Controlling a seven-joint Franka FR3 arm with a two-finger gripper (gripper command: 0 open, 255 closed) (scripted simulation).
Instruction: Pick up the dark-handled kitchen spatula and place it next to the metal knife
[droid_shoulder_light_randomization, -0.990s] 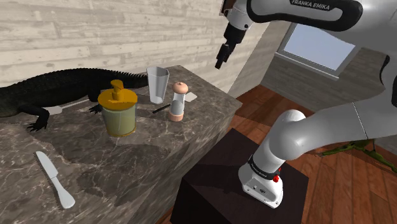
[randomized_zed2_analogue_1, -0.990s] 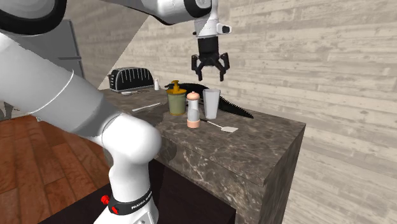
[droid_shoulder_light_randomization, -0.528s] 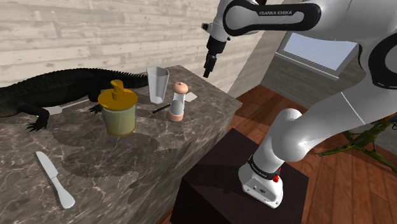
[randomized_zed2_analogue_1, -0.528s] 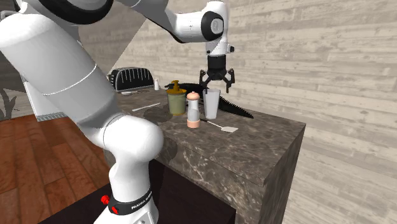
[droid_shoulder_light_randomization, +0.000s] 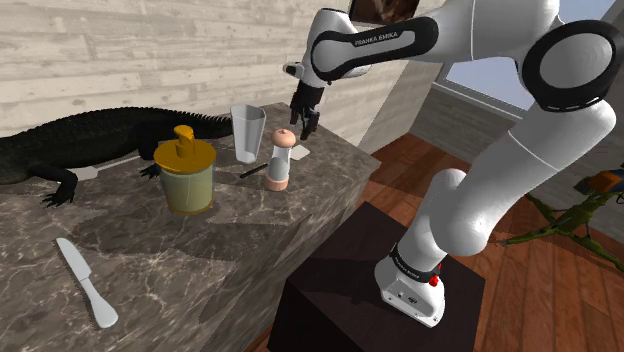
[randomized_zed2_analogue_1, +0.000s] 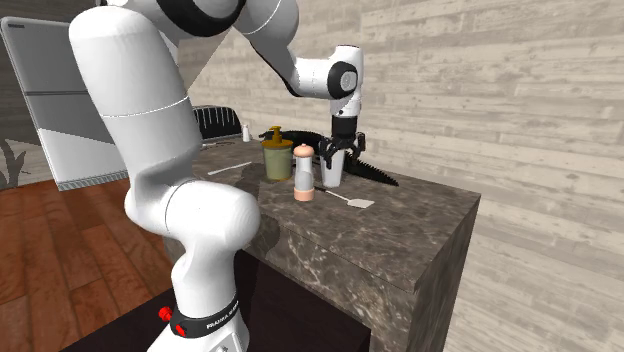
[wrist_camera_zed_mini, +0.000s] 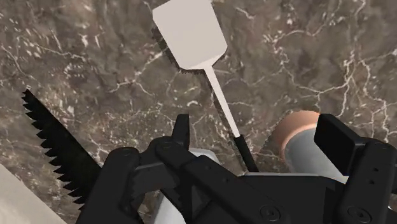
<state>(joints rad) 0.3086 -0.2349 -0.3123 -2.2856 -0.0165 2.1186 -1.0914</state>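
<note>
Open-fingered, the black gripper (randomized_zed2_analogue_1: 340, 152) hangs just above the stone counter (droid_shoulder_light_randomization: 200, 260), its two fingers spread apart with nothing between them. From where I stand it sits low by the glass (droid_shoulder_light_randomization: 247, 132) and the little grinder (droid_shoulder_light_randomization: 281, 160). The spatula (wrist_camera_zed_mini: 191, 51) lies flat on the counter right under it, its pale blade pointing toward the counter's end and its thin shaft running back into the dark handle, which passes close between glass and grinder. In the wrist view the fingers stand on either side of that handle, though not yet down on it, so nothing is held. I'd call this the tail of the approach, just ahead of the grab. The next move looks like a straight drop until the fingertips flank the handle, then a squeeze. It's a tight spot, and a finger could easily knock the grinder or the glass. The knife (droid_shoulder_light_randomization: 85, 283) lies well apart at the far end of the counter, past the yellow jar (droid_shoulder_light_randomization: 186, 178) and in front of the toy crocodile (droid_shoulder_light_randomization: 80, 145). The carry will need a good lift to clear the jar before setting the spatula down beside the blade
</note>
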